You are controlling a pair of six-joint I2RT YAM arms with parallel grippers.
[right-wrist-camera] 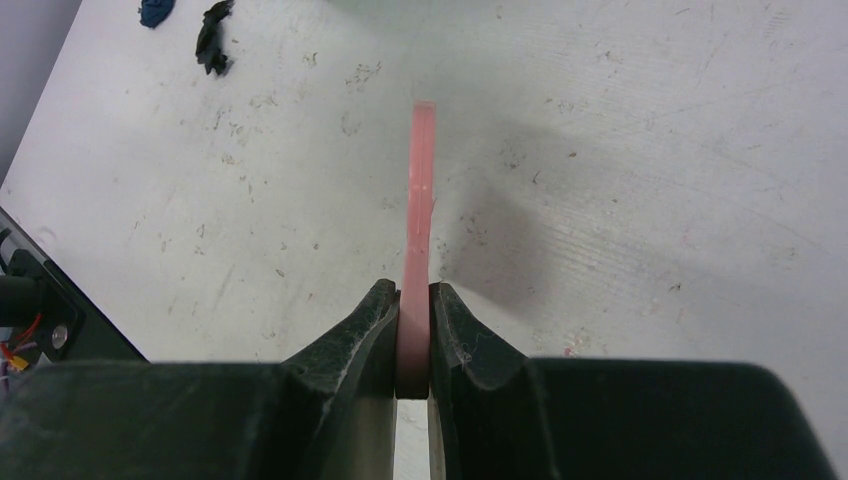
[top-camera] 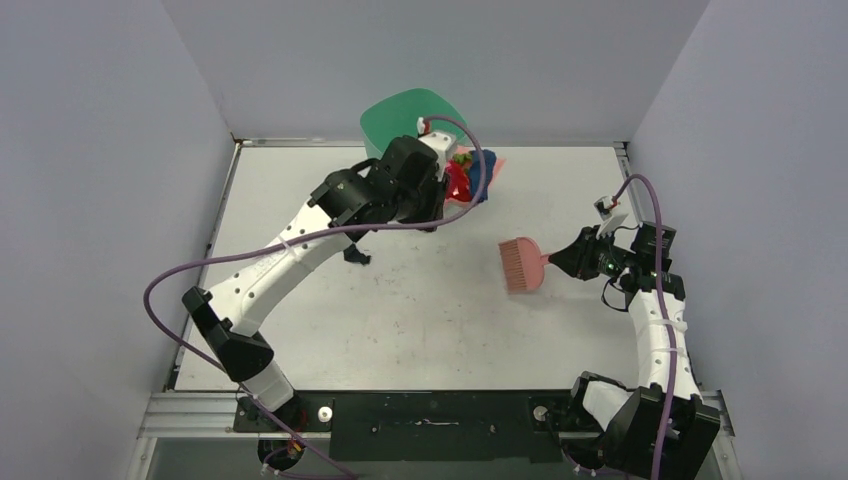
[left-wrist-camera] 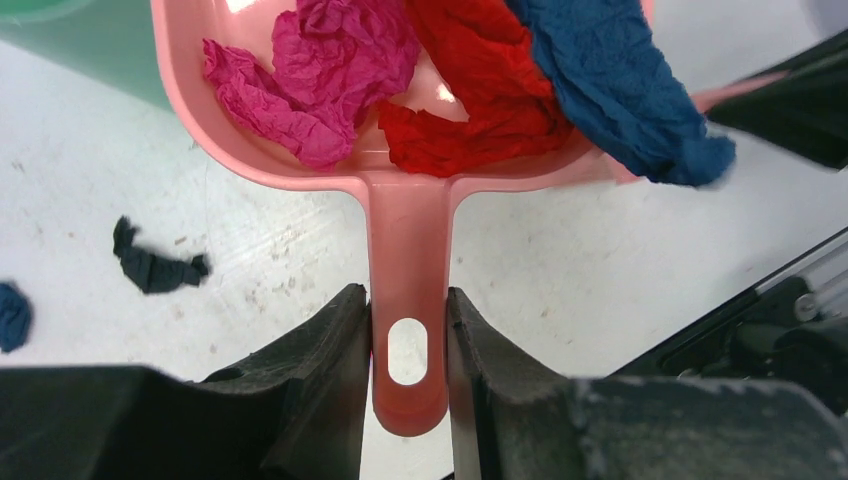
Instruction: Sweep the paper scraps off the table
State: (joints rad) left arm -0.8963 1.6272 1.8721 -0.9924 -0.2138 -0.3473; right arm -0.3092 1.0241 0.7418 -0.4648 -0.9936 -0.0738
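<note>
My left gripper [left-wrist-camera: 408, 325] is shut on the handle of the pink dustpan [left-wrist-camera: 400, 215], held at the back of the table [top-camera: 420, 320] beside the green bin [top-camera: 410, 115]. The pan holds paper scraps: a magenta one [left-wrist-camera: 320, 70], a red one [left-wrist-camera: 470, 100] and a dark blue one [left-wrist-camera: 610, 85] hanging over its rim. They show in the top view [top-camera: 463, 175] too. A black scrap [left-wrist-camera: 155, 265] and a dark blue scrap [left-wrist-camera: 10, 315] lie on the table. My right gripper [right-wrist-camera: 413, 310] is shut on the pink hand brush [top-camera: 522, 265], held off the table at mid-right.
The green bin [left-wrist-camera: 60, 40] stands against the back wall, just left of the dustpan. Pale grey walls enclose the table on three sides. The black scrap [top-camera: 356, 255] lies beside my left arm, and it shows far off in the right wrist view [right-wrist-camera: 213, 35].
</note>
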